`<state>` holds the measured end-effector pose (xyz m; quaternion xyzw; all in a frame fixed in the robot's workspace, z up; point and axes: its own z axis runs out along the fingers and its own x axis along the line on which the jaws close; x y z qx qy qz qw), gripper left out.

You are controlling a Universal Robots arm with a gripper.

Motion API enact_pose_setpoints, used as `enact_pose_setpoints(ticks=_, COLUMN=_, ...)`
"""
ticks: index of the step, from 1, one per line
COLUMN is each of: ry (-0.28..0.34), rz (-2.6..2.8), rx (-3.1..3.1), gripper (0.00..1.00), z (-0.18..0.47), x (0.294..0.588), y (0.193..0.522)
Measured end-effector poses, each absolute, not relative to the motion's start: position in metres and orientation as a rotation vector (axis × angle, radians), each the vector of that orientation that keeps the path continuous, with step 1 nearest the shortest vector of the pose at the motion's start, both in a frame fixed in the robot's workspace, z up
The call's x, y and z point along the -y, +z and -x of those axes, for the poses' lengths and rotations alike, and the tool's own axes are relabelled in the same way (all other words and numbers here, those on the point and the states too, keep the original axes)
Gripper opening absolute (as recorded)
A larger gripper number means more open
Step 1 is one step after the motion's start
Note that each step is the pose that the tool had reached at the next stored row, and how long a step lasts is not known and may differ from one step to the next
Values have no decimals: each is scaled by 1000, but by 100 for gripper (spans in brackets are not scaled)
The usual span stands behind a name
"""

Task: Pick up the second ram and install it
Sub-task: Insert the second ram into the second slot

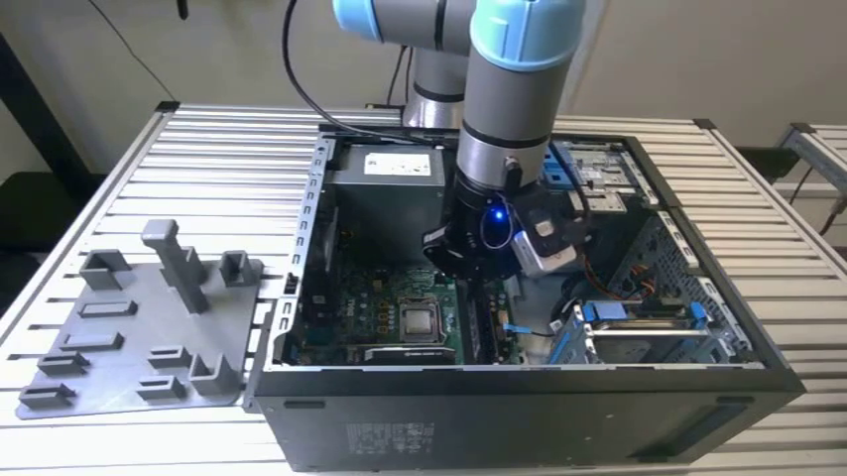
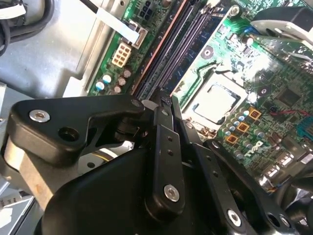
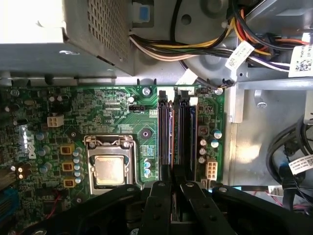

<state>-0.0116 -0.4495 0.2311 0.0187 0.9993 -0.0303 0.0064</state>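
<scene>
- Slatted metal table [image 1: 225, 139], pale wall behind. Open PC case [image 1: 530, 392] lies on the table, side panel off, motherboard [image 1: 357, 312] facing up.
- Arm [image 1: 510, 89] comes down near-vertical into the case, wrist deep inside, over the memory slots beside the CPU socket [image 1: 421, 321].
- Gripper [image 3: 172, 188]: fingers nearly together, only a narrow gap, and a thin dark board edge sits in that gap. In the second wrist view the gripper [image 2: 168, 105] has its fingertips pinched on that same edge, so it reads as clamped on the second ram [image 3: 171, 142].
- Second ram stands on edge, running straight out from the fingertips along the slot bank; its far end reaches the slot latch near the board's edge. Can't tell whether it's fully seated or just resting in the slot.
- Just beside it, parallel: another stick [image 3: 186, 137] already in the neighbouring slot.
- On the other side of the ram from that stick: CPU socket [image 3: 108, 169], bare metal lid, near the fingertips.
- Beyond the ram's far end: power supply box [image 3: 58, 34] and a wire bundle [image 3: 195, 49].
- Outside the case, well apart from the gripper, on the exterior view's left: grey fixture plate [image 1: 146, 327] with blocks and posts.
</scene>
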Motion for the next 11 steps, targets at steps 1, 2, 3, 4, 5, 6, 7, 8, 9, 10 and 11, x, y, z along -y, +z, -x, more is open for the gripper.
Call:
enact_pose_setpoints(ticks=1, ry=-95, rz=-58, rx=-3127, gripper=14, z=12, x=450, y=231)
enact_pose_setpoints(ticks=2, ry=-95, rz=-58, rx=-3127, gripper=14, z=12, x=450, y=230)
enact_pose_setpoints(ticks=3, ry=-95, rz=-59, rx=-3127, gripper=14, z=12, x=450, y=230)
enact_pose_setpoints(ticks=4, ry=-95, rz=-59, rx=-3127, gripper=14, z=12, x=449, y=230)
enact_pose_setpoints(ticks=5, ry=-95, rz=-59, rx=-3127, gripper=14, z=12, x=449, y=229)
enact_pose_setpoints(ticks=6, ry=-95, rz=-59, rx=-3127, gripper=14, z=12, x=449, y=228)
enact_pose_setpoints(ticks=7, ry=-95, rz=-59, rx=-3127, gripper=14, z=12, x=449, y=228)
enact_pose_setpoints(ticks=8, ry=-95, rz=-59, rx=-3127, gripper=14, z=12, x=449, y=228)
enact_pose_setpoints(ticks=9, ry=-95, rz=-59, rx=-3127, gripper=14, z=12, x=449, y=228)
enact_pose_setpoints(ticks=10, ry=-95, rz=-59, rx=-3127, gripper=14, z=12, x=449, y=227)
enact_pose_setpoints(ticks=11, ry=-95, rz=-59, rx=-3127, gripper=14, z=12, x=448, y=227)
